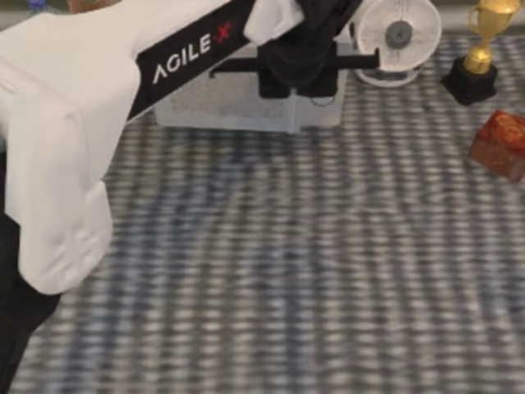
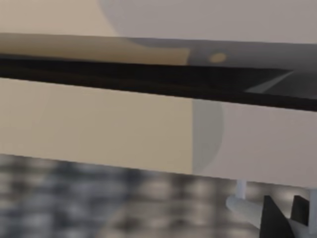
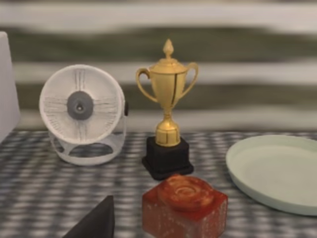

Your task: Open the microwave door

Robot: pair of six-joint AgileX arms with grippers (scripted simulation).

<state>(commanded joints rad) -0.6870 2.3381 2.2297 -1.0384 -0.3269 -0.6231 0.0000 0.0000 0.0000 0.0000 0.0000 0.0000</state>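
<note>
The only readable lettering is "AGILE X", white capitals with a red X, on a black band of the left arm (image 1: 193,56) in the upper left of the top view. Nothing else carries legible text.

From above, we look down at a slant on the table (image 1: 271,271), our left arm (image 1: 74,123) filling the top view's left. Our left wrist camera sits very close to the microwave (image 2: 124,134), facing its front near table level. Our right wrist camera looks low across the table at the fan (image 3: 81,106), trophy (image 3: 167,109) and red block (image 3: 184,206), all shared with the top view's right.
</note>
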